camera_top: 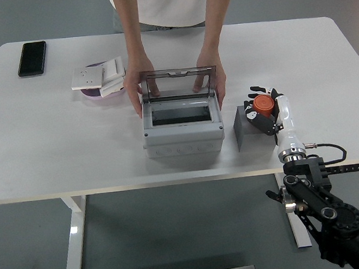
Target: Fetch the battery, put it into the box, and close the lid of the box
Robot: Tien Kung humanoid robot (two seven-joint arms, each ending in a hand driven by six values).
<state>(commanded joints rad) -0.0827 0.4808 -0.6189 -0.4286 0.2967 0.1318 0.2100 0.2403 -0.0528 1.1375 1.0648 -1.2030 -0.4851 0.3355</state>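
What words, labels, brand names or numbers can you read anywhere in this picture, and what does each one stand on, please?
None can be read.
Grey box: no legible marking on its body or on its raised clear lid.
Black phone: screen dark, no text.
White switch plates: any marking is too small to tell.
Orange battery in the right hand: no print can be made out.
Dark grey block: plain.

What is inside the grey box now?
Through the box top opening only a dark interior shows, with no battery visible. The raised clear lid and a person's hands hide the back part.
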